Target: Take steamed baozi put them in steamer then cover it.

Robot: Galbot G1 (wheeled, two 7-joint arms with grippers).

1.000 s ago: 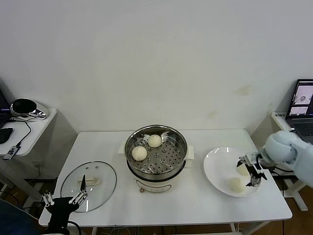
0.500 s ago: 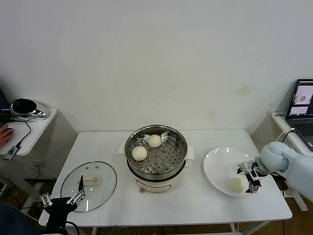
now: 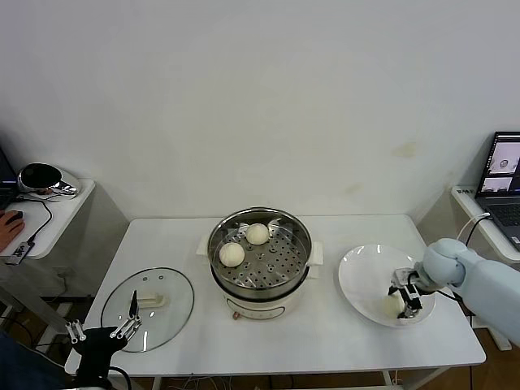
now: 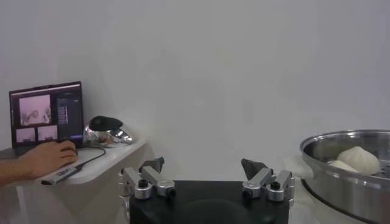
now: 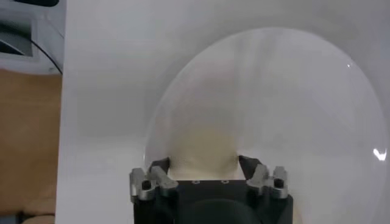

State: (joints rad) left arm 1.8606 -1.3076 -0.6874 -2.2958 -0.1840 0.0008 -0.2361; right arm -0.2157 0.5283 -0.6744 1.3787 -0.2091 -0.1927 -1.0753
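Two steamed baozi lie in the steel steamer at the table's middle. A third baozi lies on the white plate at the right. My right gripper is low over the plate, open, with its fingers on either side of this baozi. The fourth baozi is hidden. The glass cover with its cream handle lies flat at the table's front left. My left gripper is open and empty, parked by the front left corner.
The left wrist view shows the steamer with a baozi off to one side of the open left gripper. A side table with devices stands at the left. A laptop stands at the far right.
My right gripper has moved down, and now straddles the front baozi. The left arm has hardly moved.
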